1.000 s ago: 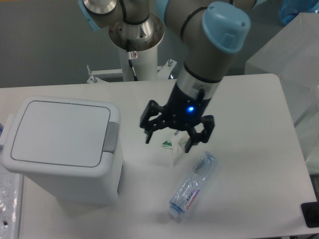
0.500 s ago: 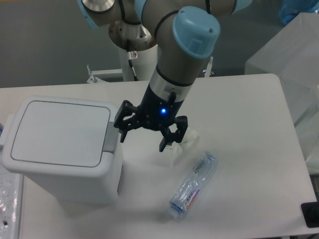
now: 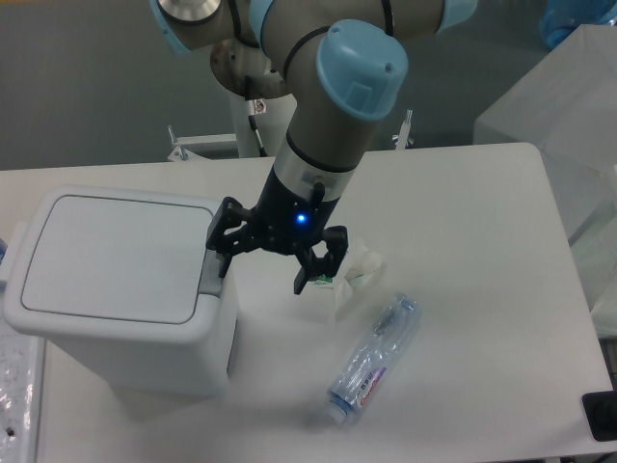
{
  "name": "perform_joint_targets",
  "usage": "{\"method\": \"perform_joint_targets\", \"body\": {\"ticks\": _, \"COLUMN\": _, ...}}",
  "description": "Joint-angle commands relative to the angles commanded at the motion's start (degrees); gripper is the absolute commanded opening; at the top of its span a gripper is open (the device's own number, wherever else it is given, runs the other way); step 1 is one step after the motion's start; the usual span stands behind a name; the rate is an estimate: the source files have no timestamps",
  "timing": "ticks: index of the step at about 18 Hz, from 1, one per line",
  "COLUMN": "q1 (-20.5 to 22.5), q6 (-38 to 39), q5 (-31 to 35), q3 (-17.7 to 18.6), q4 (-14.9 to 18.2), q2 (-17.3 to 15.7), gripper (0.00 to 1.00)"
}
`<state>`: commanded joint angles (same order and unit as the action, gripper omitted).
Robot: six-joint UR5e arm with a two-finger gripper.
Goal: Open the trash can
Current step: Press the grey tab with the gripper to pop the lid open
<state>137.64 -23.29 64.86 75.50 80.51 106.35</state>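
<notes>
From where I stand, the trash can (image 3: 120, 289) sits at the left side of the white table (image 3: 482, 289), its flat lid (image 3: 116, 256) down and level, so the job is not yet done. The grey push-button strip (image 3: 214, 265) runs along the can's right rim, its long axis pointing roughly from 12 to 6 o'clock. The gripper (image 3: 262, 258) hangs with its two black fingers spread wide and nothing between them (a blue light glows on its body). Its left-hand fingertip (image 3: 220, 262) is right at the strip's edge, perhaps touching it, though I cannot tell contact from this angle, nor how high the tip rides above the rim. So the button lies at about 9 o'clock from the gripper's centre, just beside it, and the line across the open fingers crosses the strip's length and does not run along it. My guess is the coming move is a short shift toward 9 o'clock and a press down. At about 4 o'clock from the gripper, near it, lie a crumpled paper carton (image 3: 347, 280) and a clear plastic bottle (image 3: 374, 362), both well clear of the can.
</notes>
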Motion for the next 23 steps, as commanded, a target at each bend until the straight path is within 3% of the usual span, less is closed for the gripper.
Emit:
{"method": "perform_joint_targets", "body": {"ticks": 20, "q1": 0.26, "q6": -0.61, "q5": 0.26, "q3": -0.35, "q4": 0.00, "q2": -0.18, "gripper": 1.00}}
{"method": "perform_joint_targets", "body": {"ticks": 23, "q1": 0.88, "q6": -1.49, "q5": 0.79, "q3": -1.14, "q4": -3.59, "q2": -0.18, "gripper": 1.00}}
